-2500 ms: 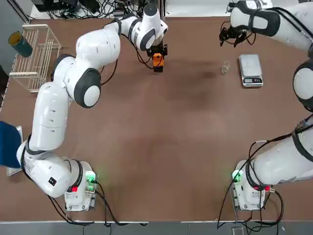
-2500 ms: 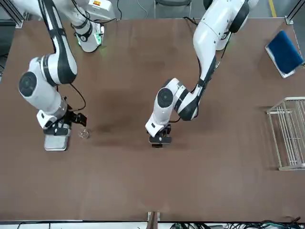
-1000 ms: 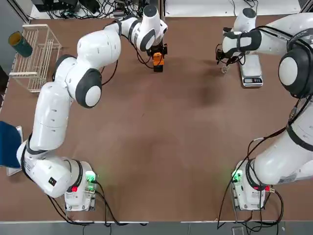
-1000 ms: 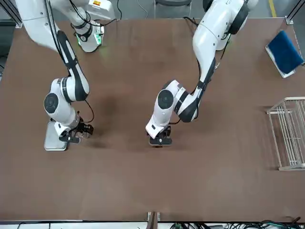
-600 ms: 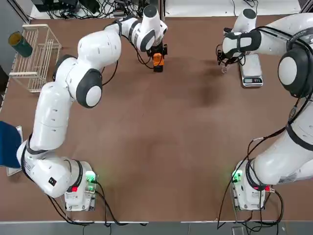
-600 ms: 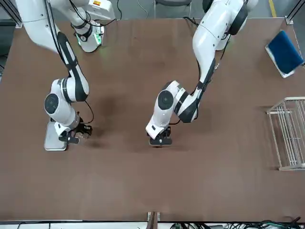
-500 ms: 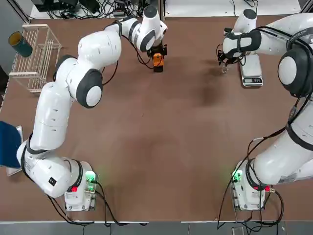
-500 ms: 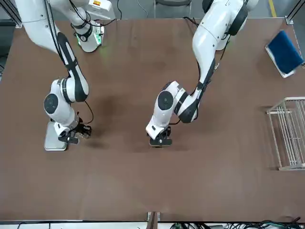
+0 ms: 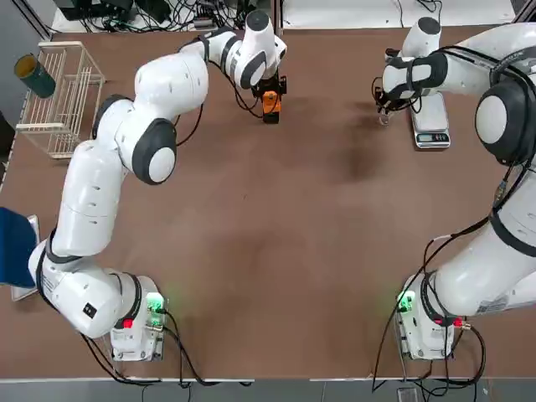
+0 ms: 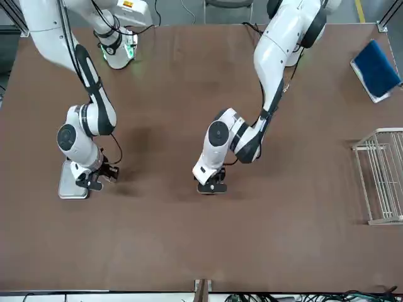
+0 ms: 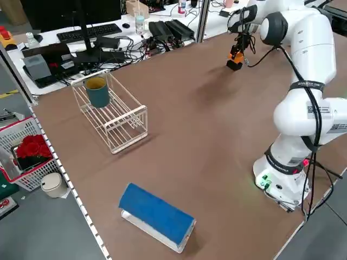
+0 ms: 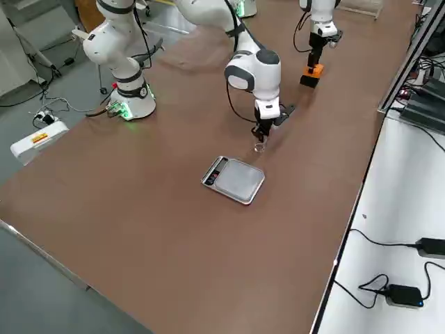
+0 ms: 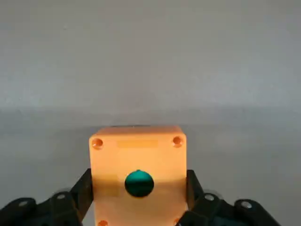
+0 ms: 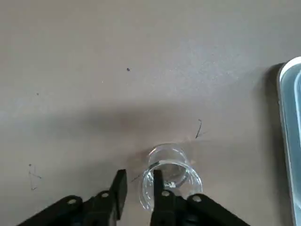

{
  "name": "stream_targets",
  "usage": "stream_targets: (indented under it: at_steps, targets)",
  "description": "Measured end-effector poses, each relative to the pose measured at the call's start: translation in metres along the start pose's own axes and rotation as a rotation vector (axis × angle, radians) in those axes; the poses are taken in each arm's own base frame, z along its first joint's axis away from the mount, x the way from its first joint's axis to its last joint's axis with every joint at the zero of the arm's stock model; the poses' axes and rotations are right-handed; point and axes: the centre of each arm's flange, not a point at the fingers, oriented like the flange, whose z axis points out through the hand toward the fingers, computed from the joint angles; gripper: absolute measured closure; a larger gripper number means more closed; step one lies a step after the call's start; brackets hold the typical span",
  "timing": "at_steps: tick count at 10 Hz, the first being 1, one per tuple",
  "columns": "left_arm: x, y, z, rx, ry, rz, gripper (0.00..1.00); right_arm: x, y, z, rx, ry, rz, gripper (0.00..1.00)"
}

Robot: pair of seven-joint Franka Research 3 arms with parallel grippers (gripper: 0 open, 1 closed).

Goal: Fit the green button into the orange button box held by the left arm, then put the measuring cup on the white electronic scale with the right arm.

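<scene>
brown tabletop (image 9: pixel 276 251) carries everything. left gripper (image 13: pixel 138 207) has its fingers (image 13: pixel 82 190) clamped on the two sides of the orange button box (image 13: pixel 138 169), which stands on the table between them; the green button (image 13: pixel 139 183) sits in the round hole of the box face. right gripper (image 14: pixel 138 188) is down at the measuring cup (image 14: pixel 170 176), its fingers (image 14: pixel 120 184) narrowly apart, one finger standing inside the cup's rim and the other just outside the wall; whether they pinch it i cannot tell. just beyond the cup from the fingers lies the white electronic scale (image 9: pixel 429 115), apart from it.
</scene>
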Motion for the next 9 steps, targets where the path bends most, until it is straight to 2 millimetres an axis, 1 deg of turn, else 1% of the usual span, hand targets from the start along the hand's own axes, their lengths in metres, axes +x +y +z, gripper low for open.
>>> stream_targets:
  at_steps: [1,4,7,8,9]
  targets:
    - [0.0001,0.0000,-0.0001,0.000,0.000,0.000,0.20,0.0000,0.0001,0.0001,0.000,0.000,0.000,0.71]
    - [0.0001,-0.0001,0.0003,0.000,0.000,0.000,0.20,0.0004,0.0008,0.0000,0.000,0.002,0.002,0.81]
    - [-0.0004,-0.0003,0.0021,0.001,-0.002,0.000,0.20,0.0009,0.0020,-0.0002,0.000,0.004,0.004,0.85]
    - [-0.0004,-0.0002,0.0021,0.001,-0.002,0.000,0.20,0.0011,0.0024,-0.0003,0.000,0.005,0.004,0.88]
    - [-0.0004,-0.0002,0.0021,0.001,-0.002,0.000,0.20,0.0012,0.0027,-0.0003,-0.001,0.005,0.005,0.89]
